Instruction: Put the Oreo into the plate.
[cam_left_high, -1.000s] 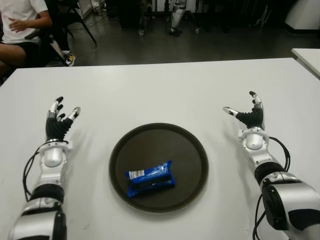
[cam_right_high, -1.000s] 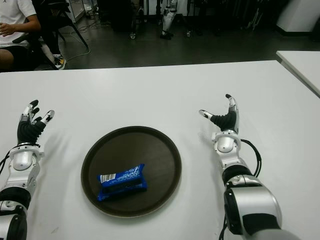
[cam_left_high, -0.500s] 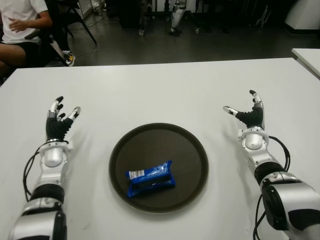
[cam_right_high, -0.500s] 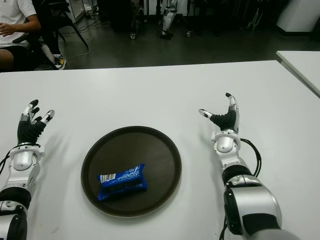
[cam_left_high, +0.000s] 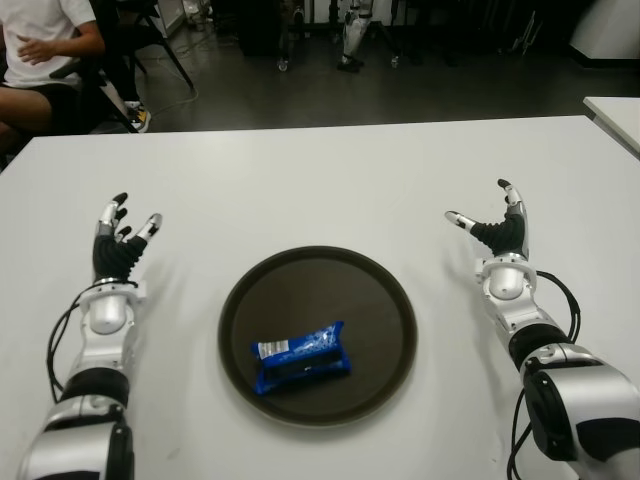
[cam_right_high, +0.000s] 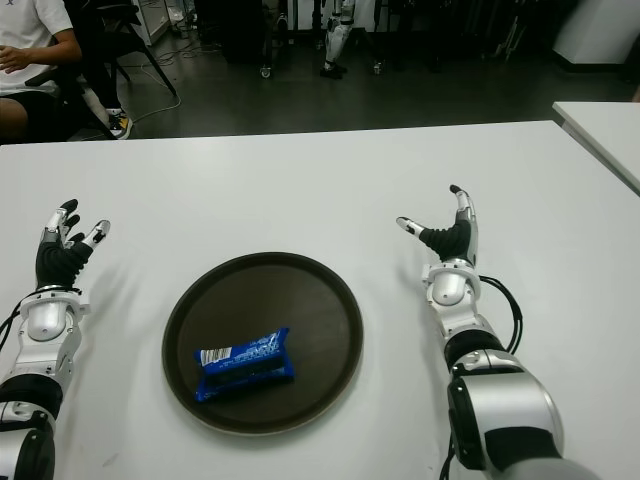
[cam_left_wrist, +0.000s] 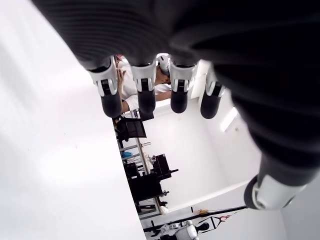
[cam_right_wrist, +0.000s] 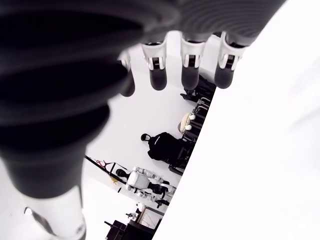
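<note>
Your Oreo (cam_left_high: 301, 359) already lies in the plate (cam_left_high: 380, 285) near 7 o'clock; left hand (cam_left_high: 118, 243) and right hand (cam_left_high: 497, 232) show spread, empty fingers, so nothing remains.

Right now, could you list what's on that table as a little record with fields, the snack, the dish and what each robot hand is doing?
snack: blue Oreo pack, lying flat in the plate's near-left part
dish: round dark brown plate, at the middle of the white table
left hand: left hand, left of the plate, fingers spread, holding nothing
right hand: right hand, right of the plate, fingers spread, holding nothing
task state: Oreo already in the plate
background: a seated person beyond the table's far-left corner
</note>
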